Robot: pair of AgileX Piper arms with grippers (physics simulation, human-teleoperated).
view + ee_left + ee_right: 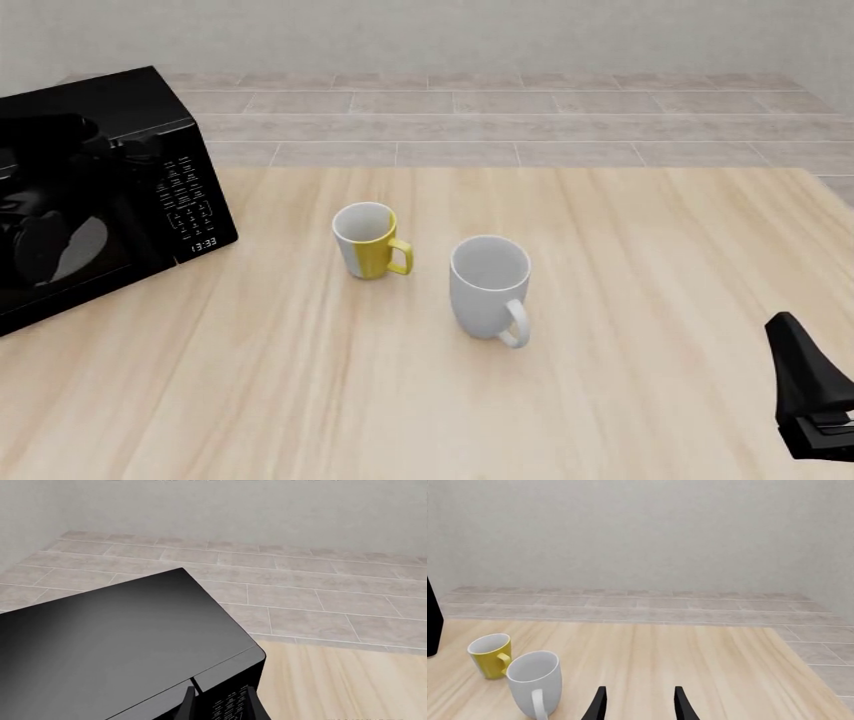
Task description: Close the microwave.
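Note:
The black microwave [120, 105] stands at the table's far left, its keypad panel [194, 205] showing a small clock. Its dark door [80, 280] looks flush with the panel, and the grey plate [74, 250] shows dimly through it. My left arm is dark against the door, so its outline is hard to read. My left gripper [140, 150] sits at the front's upper edge beside the keypad. In the left wrist view the gripper [219, 705] is open, with the keypad between its fingers and the microwave top [113, 635] beyond. My right gripper [639, 705] is open and empty, low at the near right [814, 400].
A yellow mug [364, 240] and a larger white mug [489, 285] stand upright near the table's middle, also in the right wrist view as the yellow mug [490, 655] and white mug [534, 680]. A tiled floor and a plain wall lie beyond the table's far edge.

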